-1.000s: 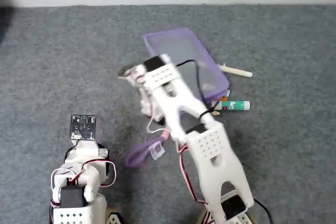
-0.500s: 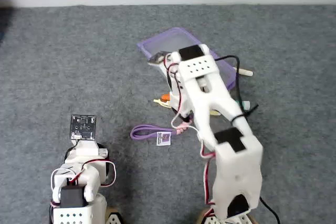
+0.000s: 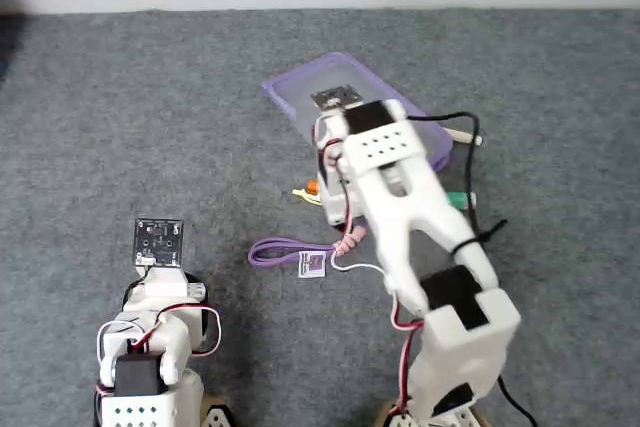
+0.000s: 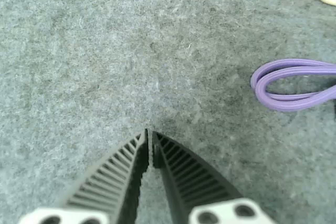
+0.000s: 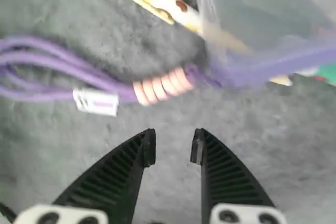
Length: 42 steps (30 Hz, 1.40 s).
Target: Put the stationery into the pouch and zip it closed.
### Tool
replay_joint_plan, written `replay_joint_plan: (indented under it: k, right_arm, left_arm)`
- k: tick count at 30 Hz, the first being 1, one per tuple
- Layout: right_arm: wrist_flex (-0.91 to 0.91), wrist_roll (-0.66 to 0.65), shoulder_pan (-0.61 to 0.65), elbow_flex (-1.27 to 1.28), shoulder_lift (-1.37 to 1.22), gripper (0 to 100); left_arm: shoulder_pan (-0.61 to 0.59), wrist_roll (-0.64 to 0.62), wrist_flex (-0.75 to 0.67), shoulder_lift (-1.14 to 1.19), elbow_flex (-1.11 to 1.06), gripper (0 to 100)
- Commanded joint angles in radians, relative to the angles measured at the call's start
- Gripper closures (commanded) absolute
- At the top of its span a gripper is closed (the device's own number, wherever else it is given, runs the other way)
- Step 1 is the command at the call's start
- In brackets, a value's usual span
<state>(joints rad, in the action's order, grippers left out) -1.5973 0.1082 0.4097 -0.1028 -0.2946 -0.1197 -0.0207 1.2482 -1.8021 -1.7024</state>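
Observation:
The translucent purple pouch (image 3: 330,97) lies at the table's middle back, with my right arm (image 3: 385,162) stretched over its near end. In the right wrist view my right gripper (image 5: 173,148) is open a little, empty, above bare carpet just short of the pouch's corner (image 5: 252,30). The pouch's purple strap (image 3: 285,250) trails toward the left arm, with pink beads (image 5: 160,85) and a white tag (image 5: 95,102). An orange and cream pen (image 3: 310,190) pokes out beside the pouch. My left gripper (image 4: 150,145) is shut and empty over carpet, near the strap's loop (image 4: 289,85).
A cream pen (image 3: 462,135) and a green and white glue stick (image 3: 460,200) lie on the grey carpet to the right of the pouch, partly behind the right arm. The left arm (image 3: 150,337) sits folded at the near left corner.
The right arm swung from the pouch's left side to over its near end. The pouch turned and shifted left, and the strap now lies stretched out flat. The left arm stayed still.

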Motion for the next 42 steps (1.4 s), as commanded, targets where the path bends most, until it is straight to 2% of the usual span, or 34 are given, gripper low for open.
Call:
replay_joint_plan:
  k: [1, 6, 14, 22, 25, 28, 31, 33, 37, 42]
  right_arm:
    - [0.031, 0.144, 0.044, -0.005, -0.038, 83.6]
    - [0.076, 0.299, 0.077, -0.028, -0.116, 73.6]
    - [0.143, 0.307, 0.047, -0.094, -0.203, 72.8]
    - [0.237, 0.331, -0.038, -0.097, -0.329, 73.2]
    - [0.219, 0.328, -0.047, -0.097, -0.346, 81.9]
    - [0.191, 0.327, -0.044, -0.097, -0.338, 99.1]
    - [0.143, 0.282, -0.039, -0.097, -0.312, 95.3]
    - [0.116, 0.261, -0.039, -0.097, -0.286, 98.8]
    - [0.044, 0.203, -0.038, -0.097, -0.205, 99.0]
    - [-0.039, 0.127, 0.036, -0.097, -0.087, 98.9]
  left_arm:
    - [-0.006, -0.005, 0.005, -0.009, 0.021, 99]
    - [-0.006, -0.005, 0.005, -0.009, 0.021, 99]
    - [-0.006, -0.005, 0.005, -0.009, 0.021, 99]
    - [-0.006, -0.005, 0.005, -0.009, 0.021, 99]
    - [-0.006, -0.005, 0.005, -0.009, 0.021, 99]
    - [-0.006, -0.005, 0.005, -0.009, 0.021, 99]
    - [-0.006, -0.005, 0.005, -0.009, 0.021, 99]
    - [-0.006, -0.005, 0.005, -0.009, 0.021, 99]
    - [-0.006, -0.005, 0.005, -0.009, 0.021, 99]
    - [-0.006, -0.005, 0.005, -0.009, 0.021, 99]
